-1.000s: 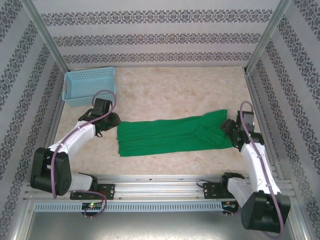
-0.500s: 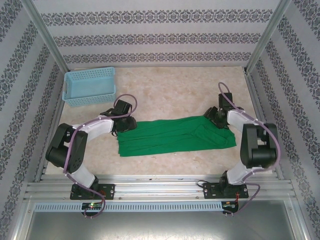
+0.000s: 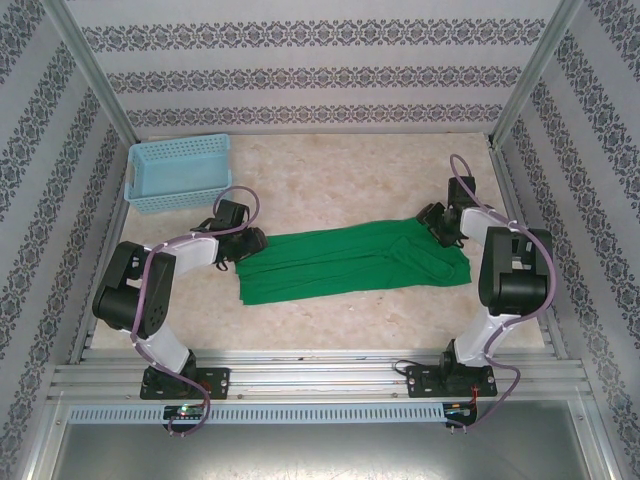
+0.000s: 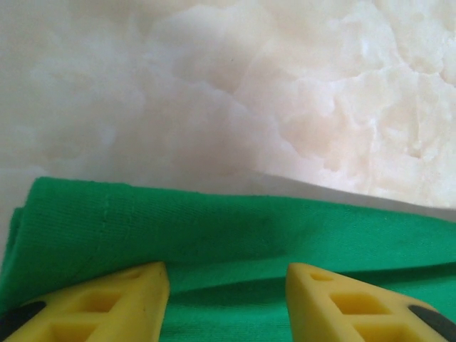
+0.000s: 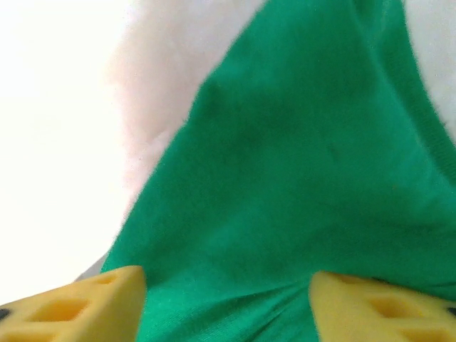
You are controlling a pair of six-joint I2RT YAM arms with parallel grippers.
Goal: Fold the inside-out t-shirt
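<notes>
Currently the inside-out t-shirt [image 3: 350, 262] is laid as a narrow band across the table [image 3: 340, 180], 9 to 3 o'clock. Left gripper [image 3: 243, 243] is placed at its 9 o'clock end, right gripper [image 3: 438, 226] at its 2 o'clock corner. Both jaws are set apart over cloth, nothing pinched. Grasp step judged not yet done. Next: far edge to be clamped, then drawn evenly toward 6 o'clock.
</notes>
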